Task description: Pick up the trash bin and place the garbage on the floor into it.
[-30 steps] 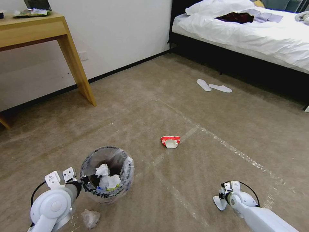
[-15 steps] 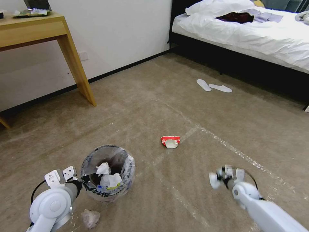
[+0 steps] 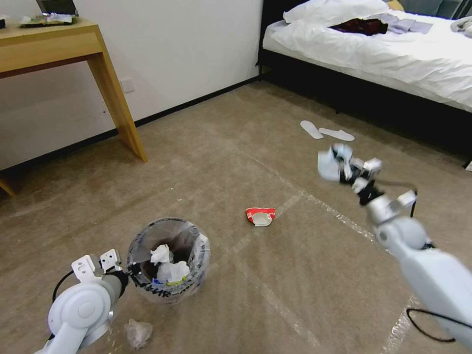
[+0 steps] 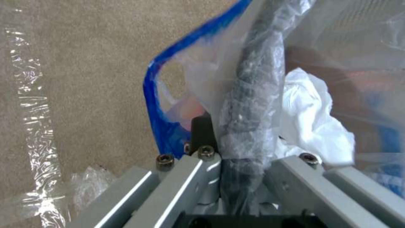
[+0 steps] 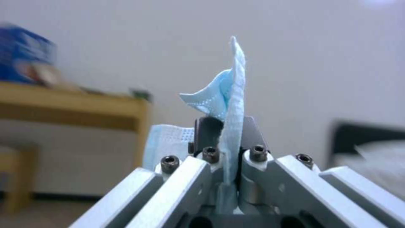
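The trash bin (image 3: 169, 260), round and lined with a clear printed bag, is at the lower left of the head view with white tissues inside. My left gripper (image 3: 129, 271) is shut on its near rim. The left wrist view shows the bag-covered rim (image 4: 251, 104) clamped in my left gripper (image 4: 236, 152). My right gripper (image 3: 339, 164) is raised high at the right, shut on a pale blue face mask (image 5: 230, 95); the right wrist view shows that gripper (image 5: 226, 139) pinching it. On the floor (image 3: 305, 275) lie a crushed red-white paper bowl (image 3: 260, 216) and a crumpled wad (image 3: 138, 333).
A wooden desk (image 3: 59, 46) stands at the back left, its leg (image 3: 120, 108) reaching the carpet. A bed (image 3: 393, 54) fills the back right, with white slippers (image 3: 327, 132) in front of it. Shiny tape strips (image 3: 344, 216) cross the carpet.
My right arm has swung up from just above the carpet to well above it, carrying the blue face mask. The bin and my left gripper have shifted slightly to the right.
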